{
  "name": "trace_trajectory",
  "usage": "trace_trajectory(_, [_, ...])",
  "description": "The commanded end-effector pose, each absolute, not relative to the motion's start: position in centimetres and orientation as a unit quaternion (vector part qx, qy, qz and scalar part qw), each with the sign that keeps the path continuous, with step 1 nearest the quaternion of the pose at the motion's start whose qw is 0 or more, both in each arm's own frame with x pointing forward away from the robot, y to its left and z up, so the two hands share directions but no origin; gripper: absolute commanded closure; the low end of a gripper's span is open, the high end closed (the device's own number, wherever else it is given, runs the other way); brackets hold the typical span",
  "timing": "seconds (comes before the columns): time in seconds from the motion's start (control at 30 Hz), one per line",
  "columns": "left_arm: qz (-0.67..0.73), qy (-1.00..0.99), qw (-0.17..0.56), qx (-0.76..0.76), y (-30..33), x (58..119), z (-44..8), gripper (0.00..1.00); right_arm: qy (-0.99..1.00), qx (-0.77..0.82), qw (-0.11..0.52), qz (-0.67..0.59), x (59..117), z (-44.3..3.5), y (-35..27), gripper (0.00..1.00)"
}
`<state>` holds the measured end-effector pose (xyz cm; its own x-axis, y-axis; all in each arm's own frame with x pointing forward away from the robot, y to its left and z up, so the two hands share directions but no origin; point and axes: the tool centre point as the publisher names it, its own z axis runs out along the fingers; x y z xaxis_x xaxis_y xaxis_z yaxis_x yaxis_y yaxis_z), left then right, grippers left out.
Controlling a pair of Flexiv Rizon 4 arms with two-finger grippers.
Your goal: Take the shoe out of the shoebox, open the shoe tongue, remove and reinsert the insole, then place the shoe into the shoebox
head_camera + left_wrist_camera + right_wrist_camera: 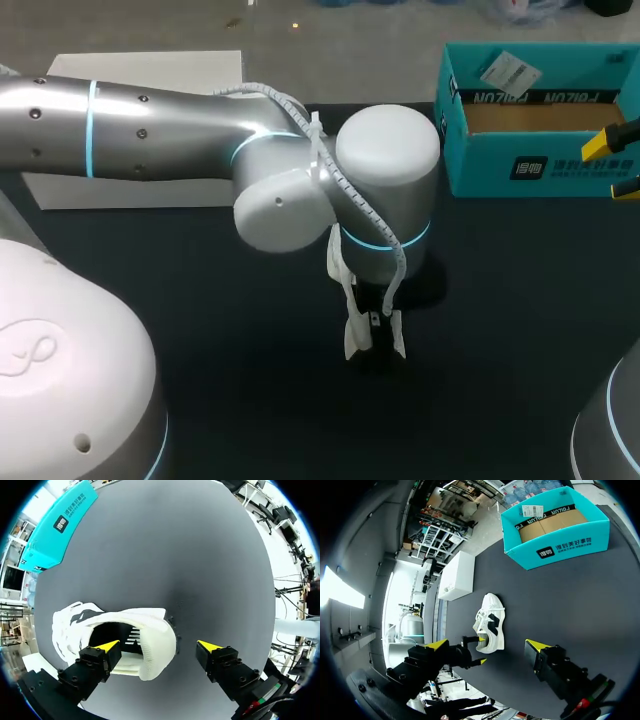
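Left arm (150, 125): stretched level from its own side to the middle, ending in a thick joint (283, 205) just behind the wrist. Left wrist (388, 185): turned vertical, standing directly above the left gripper (159, 646). White cable (365, 205): strapped along the arm and looped down round the wrist toward the gripper. Left gripper: pointed straight down, fingers spread wide, yellow tips (107, 645) level with each other. Right arm (612, 430): one rounded link in view, low at its own side. Right gripper (487, 645): held high, well apart from the left gripper and angled down toward it, fingers spread wide, yellow tips level.
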<state>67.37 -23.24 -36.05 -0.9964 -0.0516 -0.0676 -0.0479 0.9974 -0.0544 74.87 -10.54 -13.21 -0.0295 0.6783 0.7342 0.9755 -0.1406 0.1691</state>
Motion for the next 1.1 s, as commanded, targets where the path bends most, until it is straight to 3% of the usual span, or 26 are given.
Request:
trace_trajectory(0.03, [-0.021, 0.999, 0.029, -0.022, -23.1, 67.4, -37.4, 0.00, -0.622, -0.666, 0.207, -0.357, 74.9, -13.2, -10.5, 0.00])
trace_trajectory(0.63, [0.039, 0.998, 0.035, -0.040, -24.5, 67.0, -39.9, 0.03, -0.622, -0.666, 0.207, -0.357, 74.9, -13.2, -10.5, 0.00])
trace_trajectory(0.73, [0.041, 0.997, 0.031, -0.049, -24.6, 66.9, -40.1, 0.25, -0.622, -0.666, 0.207, -0.357, 74.9, -13.2, -10.5, 0.00])
trace_trajectory(0.77, [0.039, 0.998, 0.029, -0.049, -24.6, 66.9, -40.2, 0.44, -0.622, -0.666, 0.207, -0.357, 74.9, -13.2, -10.5, 0.00])
trace_trajectory(0.8, [0.038, 0.998, 0.028, -0.050, -24.6, 66.8, -40.2, 0.54, -0.622, -0.666, 0.207, -0.357, 74.9, -13.2, -10.5, 0.00])
trace_trajectory(0.83, [0.037, 0.998, 0.027, -0.051, -24.6, 66.8, -40.3, 0.56, -0.622, -0.666, 0.207, -0.357, 74.9, -13.2, -10.5, 0.00])
trace_trajectory(0.9, [0.034, 0.998, 0.025, -0.051, -24.6, 66.6, -40.3, 0.89, -0.622, -0.666, 0.207, -0.357, 74.9, -13.2, -10.5, 0.00])
trace_trajectory(0.97, [0.032, 0.998, 0.023, -0.054, -24.5, 66.4, -40.2, 1.00, -0.622, -0.666, 0.207, -0.357, 74.9, -13.2, -10.5, 0.00])
trace_trajectory(1.1, [0.030, 0.997, 0.017, -0.068, -24.2, 66.0, -39.9, 1.00, -0.622, -0.666, 0.207, -0.357, 74.9, -13.2, -10.5, 0.00])
